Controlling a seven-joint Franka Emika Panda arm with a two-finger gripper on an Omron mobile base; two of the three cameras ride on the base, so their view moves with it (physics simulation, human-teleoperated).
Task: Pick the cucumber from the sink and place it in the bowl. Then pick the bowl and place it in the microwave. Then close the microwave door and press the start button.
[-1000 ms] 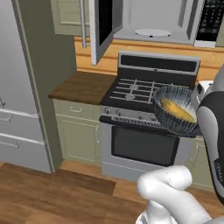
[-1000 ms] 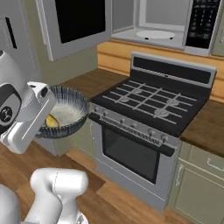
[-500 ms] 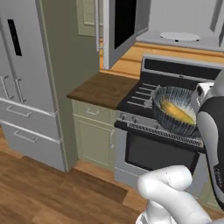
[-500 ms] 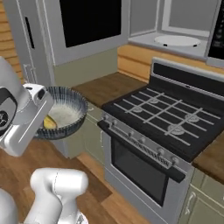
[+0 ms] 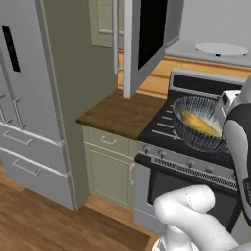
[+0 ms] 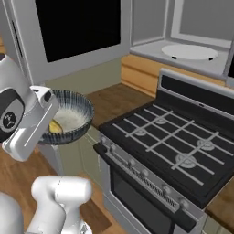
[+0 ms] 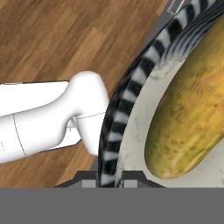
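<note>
My gripper (image 5: pixel 219 119) is shut on the rim of the dark ribbed bowl (image 5: pixel 195 133) and holds it in the air in front of the range. The yellow-orange cucumber (image 5: pixel 198 122) lies inside the bowl. In the right base view the gripper (image 6: pixel 49 127) grips the bowl (image 6: pixel 75 116) at its near side, with the cucumber (image 6: pixel 55 127) beside the fingers. The hand view shows the striped bowl rim (image 7: pixel 131 96) between the fingertips (image 7: pixel 109 177) and the cucumber (image 7: pixel 192 105) close up. The microwave (image 6: pixel 192 52) stands open above, its door (image 6: pixel 77 27) swung out to the left. The sink and the start button are out of view.
The steel range (image 6: pixel 173 141) with gas burners sits right of the bowl, below the microwave. A wooden counter (image 5: pixel 120 112) lies left of the range, and a tall grey fridge (image 5: pixel 24 98) stands further left. Wooden floor spreads below.
The base has driven on, so the whole scene shifted: range, counter and open microwave door now look larger and nearer. The bowl with the cucumber stays in the gripper.
</note>
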